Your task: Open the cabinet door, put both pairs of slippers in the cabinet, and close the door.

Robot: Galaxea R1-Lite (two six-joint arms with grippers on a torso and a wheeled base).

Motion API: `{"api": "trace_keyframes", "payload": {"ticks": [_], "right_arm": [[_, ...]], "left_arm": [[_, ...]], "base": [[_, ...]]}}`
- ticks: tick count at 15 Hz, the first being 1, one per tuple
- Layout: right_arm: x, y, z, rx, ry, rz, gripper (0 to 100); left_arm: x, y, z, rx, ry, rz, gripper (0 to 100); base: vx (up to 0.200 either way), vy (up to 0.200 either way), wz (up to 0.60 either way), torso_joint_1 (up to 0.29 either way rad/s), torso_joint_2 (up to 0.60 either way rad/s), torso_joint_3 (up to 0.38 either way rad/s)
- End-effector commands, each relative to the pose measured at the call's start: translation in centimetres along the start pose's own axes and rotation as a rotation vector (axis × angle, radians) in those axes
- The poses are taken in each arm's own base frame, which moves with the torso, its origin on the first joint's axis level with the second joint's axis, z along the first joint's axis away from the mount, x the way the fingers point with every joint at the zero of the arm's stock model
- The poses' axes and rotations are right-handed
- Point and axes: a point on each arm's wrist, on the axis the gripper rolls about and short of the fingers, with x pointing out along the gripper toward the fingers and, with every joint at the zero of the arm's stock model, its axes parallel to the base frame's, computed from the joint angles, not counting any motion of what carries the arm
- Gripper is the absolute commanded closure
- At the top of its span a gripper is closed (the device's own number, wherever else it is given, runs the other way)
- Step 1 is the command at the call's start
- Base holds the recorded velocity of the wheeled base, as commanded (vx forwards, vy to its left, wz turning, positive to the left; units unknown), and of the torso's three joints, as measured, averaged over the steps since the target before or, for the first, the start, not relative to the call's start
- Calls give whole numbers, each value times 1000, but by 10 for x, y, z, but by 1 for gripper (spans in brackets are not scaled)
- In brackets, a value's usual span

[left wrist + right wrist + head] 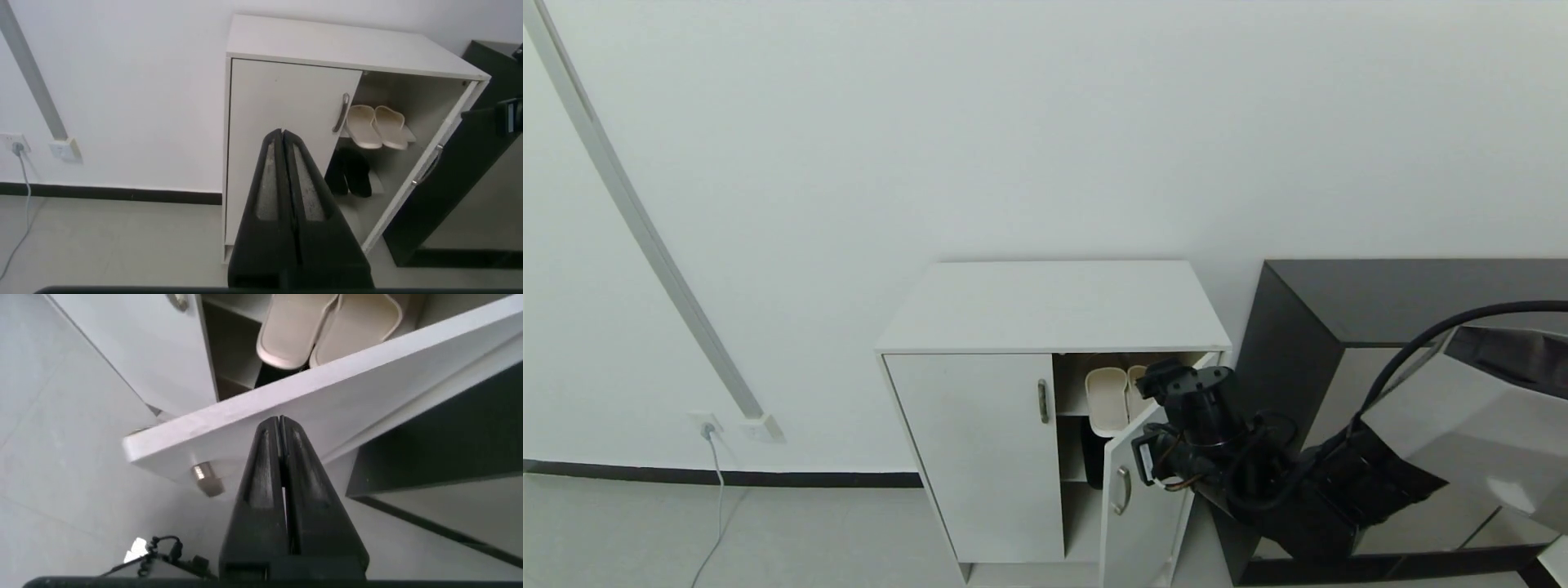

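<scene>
The white cabinet (1045,306) has its left door shut and its right door (1137,506) standing partly open. A pair of beige slippers (1107,398) lies on the upper shelf, with a pair of black slippers (351,171) on the shelf below. My right gripper (282,420) is shut, with nothing in it. Its tips are at the outer side of the right door (343,388), just above the handle (206,477). In the head view the right gripper (1153,382) is level with the door's top edge. My left gripper (282,132) is shut and holds nothing, well back from the cabinet front.
A tall dark unit (1307,327) stands right beside the cabinet, close behind the open door. On the wall to the left are a slanted cable duct (645,237) and a socket (707,425) with a plugged cable. Open grey floor (768,531) lies in front.
</scene>
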Motion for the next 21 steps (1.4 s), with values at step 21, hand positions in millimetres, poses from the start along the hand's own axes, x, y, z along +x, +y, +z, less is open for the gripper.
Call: {"api": "trace_keyframes", "payload": {"ticks": [21], "right_arm": [[102,-2,22,85,-134,-26,100]], "left_arm": [[0,0,0,-4,0,0,100]], "base": [[0,0,0,0,0,0]]}}
